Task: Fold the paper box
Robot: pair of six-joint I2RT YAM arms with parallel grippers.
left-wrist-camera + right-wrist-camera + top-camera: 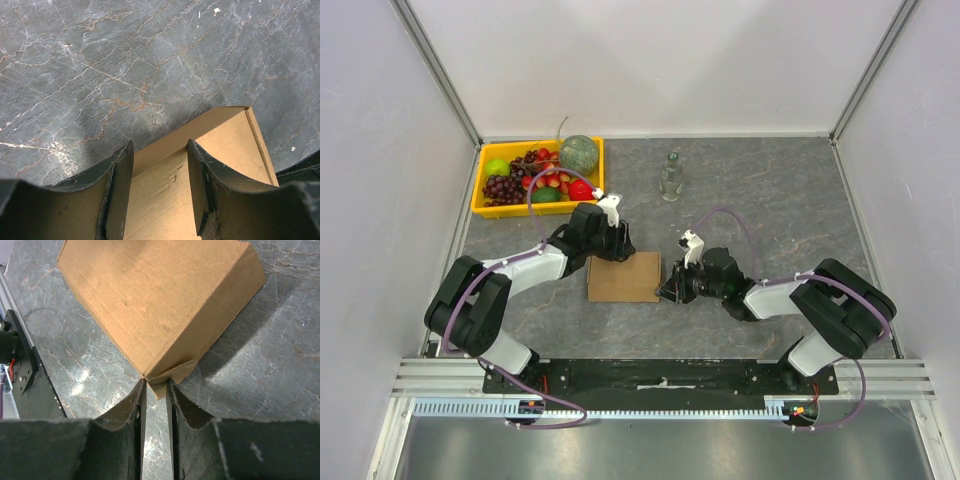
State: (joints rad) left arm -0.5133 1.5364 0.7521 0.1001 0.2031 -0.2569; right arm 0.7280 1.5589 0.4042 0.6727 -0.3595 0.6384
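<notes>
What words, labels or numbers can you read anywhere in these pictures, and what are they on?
None can be read.
The cardboard box is plain brown on every side that shows, with no print.
The clear bottle is too small to tell whether it bears a label.
The yellow tray shows no writing.

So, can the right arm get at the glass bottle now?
Probably yes: the bottle stands alone on the table, nothing between it and the right arm, though its jaws are at the paper box corner.
</notes>
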